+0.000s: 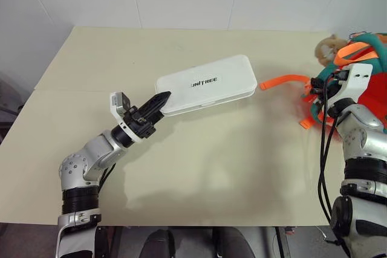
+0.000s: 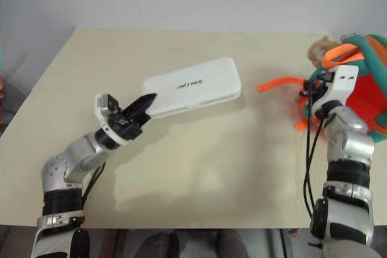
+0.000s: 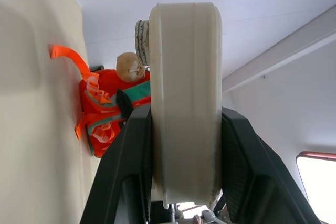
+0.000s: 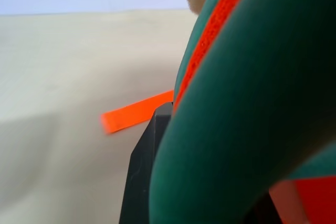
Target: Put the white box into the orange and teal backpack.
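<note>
Left arm reaches up from the near edge, elbow bent, its wrist angled toward the middle of the table, and the left gripper has its two black fingers clamped on the end of the white box. Over on the right, the forearm stands upright, right gripper closed at the orange and teal backpack.

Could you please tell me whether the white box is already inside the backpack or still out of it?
Out. The white box is held at one end by the left gripper above the table, well apart from the backpack.
</note>
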### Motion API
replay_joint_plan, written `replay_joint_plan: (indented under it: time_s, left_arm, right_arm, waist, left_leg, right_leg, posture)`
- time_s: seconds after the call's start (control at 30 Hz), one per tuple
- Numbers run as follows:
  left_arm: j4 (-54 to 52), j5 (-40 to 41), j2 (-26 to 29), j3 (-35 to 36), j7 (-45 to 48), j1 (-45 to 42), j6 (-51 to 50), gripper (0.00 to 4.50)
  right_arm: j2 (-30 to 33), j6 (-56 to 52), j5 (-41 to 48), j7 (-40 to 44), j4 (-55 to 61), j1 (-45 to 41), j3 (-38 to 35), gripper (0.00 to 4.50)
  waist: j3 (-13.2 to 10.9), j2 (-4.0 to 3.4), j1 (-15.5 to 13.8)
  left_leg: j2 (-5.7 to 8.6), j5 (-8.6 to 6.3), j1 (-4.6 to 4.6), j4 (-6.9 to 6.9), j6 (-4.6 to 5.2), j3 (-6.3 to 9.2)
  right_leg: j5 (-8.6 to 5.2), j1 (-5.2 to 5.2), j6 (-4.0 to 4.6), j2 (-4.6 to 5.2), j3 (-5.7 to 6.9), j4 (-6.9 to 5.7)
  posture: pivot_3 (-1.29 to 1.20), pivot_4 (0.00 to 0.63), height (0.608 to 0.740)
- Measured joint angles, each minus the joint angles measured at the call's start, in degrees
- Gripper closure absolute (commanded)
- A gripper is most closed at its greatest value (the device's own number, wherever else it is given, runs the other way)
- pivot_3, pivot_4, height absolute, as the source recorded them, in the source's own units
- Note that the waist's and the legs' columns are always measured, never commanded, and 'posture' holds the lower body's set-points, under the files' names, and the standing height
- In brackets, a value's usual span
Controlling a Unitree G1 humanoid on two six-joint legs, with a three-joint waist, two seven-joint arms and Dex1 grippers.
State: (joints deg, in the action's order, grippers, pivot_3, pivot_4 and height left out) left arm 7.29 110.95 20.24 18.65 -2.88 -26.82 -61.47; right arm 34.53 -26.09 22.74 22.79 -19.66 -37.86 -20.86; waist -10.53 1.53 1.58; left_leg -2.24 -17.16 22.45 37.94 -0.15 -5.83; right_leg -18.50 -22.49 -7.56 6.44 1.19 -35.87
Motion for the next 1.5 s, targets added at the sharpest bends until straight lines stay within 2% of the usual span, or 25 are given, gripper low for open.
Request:
replay_joint_plan:
  time_s: [0.3, 0.7, 0.9, 1.1, 1.33, 1.5]
  left_arm:
    - [2.3, 0.0, 0.9, 1.1, 0.6, -1.4, -1.1, 3.18]
    - [5.0, 0.0, 3.0, 2.9, 2.3, -1.7, -3.6, 3.18]
    - [7.1, 0.0, 6.2, 2.8, 4.0, -1.8, -5.6, 3.18]
    - [10.2, -0.1, 11.8, 2.9, 6.8, -2.7, -7.0, 3.18]
    - [13.9, -2.5, 16.3, 3.1, 11.3, -4.5, -8.7, 3.18]
    - [16.3, -6.0, 17.1, 3.2, 14.3, -5.6, -9.9, 3.18]
  right_arm:
    - [1.5, -17.5, 10.1, 2.2, 24.3, 6.4, 0.2, 3.92]
    - [5.9, -31.5, 25.5, 5.2, 42.9, 12.0, -0.6, 3.92]
    - [8.3, -35.4, 33.6, 6.4, 48.0, 14.8, -1.4, 3.92]
    - [14.3, -36.5, 39.5, 10.9, 49.3, 18.6, -3.6, 3.92]
    - [22.2, -36.2, 44.0, 21.3, 49.4, 22.4, -7.2, 3.92]
    - [27.1, -34.9, 44.9, 30.4, 49.2, 24.5, -9.2, 3.92]
  waist:
    - [0.0, 0.00, 0.0]
    - [0.0, 0.00, -0.1]
    - [0.0, 0.00, -0.1]
    - [0.0, 0.00, -0.2]
    - [0.0, 0.01, -0.2]
    - [0.0, 0.02, -0.3]
  left_leg:
    - [0.01, 0.00, -0.02, 0.00, 0.01, 0.01]
    - [0.02, -0.03, 0.04, -0.14, 0.06, 0.05]
    - [0.03, -0.05, 0.04, -0.19, 0.08, 0.07]
    - [0.04, -0.08, 0.06, -0.21, 0.14, 0.10]
    - [0.08, -0.10, 0.08, -0.32, 0.17, 0.10]
    - [0.09, -0.10, 0.11, -0.34, 0.17, 0.12]
  right_leg:
    - [-0.01, -0.04, 0.02, -0.02, -0.02, 0.07]
    - [-0.01, -0.04, 0.02, 0.00, 0.02, 0.24]
    - [-0.01, -0.04, 0.03, 0.03, 0.01, 0.32]
    - [-0.02, -0.04, 0.04, 0.05, 0.04, 0.35]
    - [-0.02, -0.04, 0.04, 0.07, 0.06, 0.37]
    - [-0.02, -0.05, 0.03, 0.07, 0.10, 0.42]
  posture:
    - [0.00, 0.150, 0.740]
    - [0.00, 0.150, 0.740]
    - [0.00, 0.150, 0.740]
    - [0.00, 0.150, 0.740]
    - [0.00, 0.150, 0.740]
    - [0.00, 0.150, 0.740]
